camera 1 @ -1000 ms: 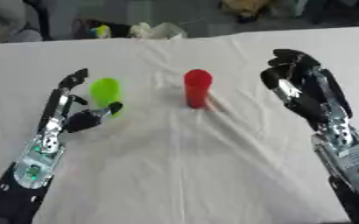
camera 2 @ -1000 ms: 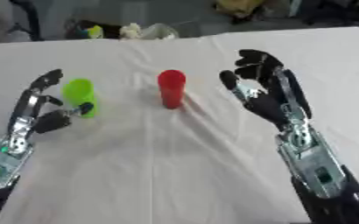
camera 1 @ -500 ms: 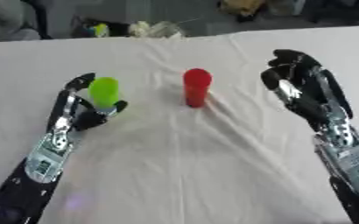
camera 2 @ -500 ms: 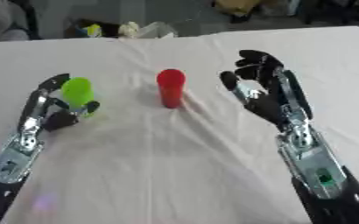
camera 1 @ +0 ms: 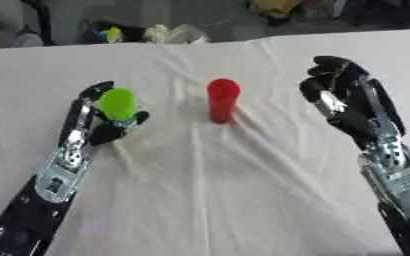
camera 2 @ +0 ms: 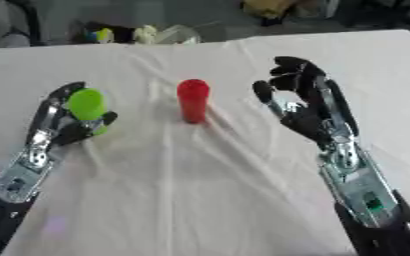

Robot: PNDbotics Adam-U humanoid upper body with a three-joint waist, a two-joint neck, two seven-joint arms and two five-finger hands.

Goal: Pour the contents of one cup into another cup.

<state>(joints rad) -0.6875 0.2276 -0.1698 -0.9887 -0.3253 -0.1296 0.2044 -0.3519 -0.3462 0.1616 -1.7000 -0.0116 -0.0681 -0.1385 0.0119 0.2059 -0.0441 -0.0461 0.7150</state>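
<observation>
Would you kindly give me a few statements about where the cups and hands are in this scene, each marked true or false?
1. The left hand has its fingers curled round the green cup. True.
2. The red cup is held by the right hand. False: it stands alone on the white cloth, apart from both hands.
3. The right hand holds nothing. True.
4. The green cup lies on its side in the middle of the cloth. False: it is upright, in the left hand.
5. The red cup stands to the left of the green cup. False: it is to its right.
</observation>
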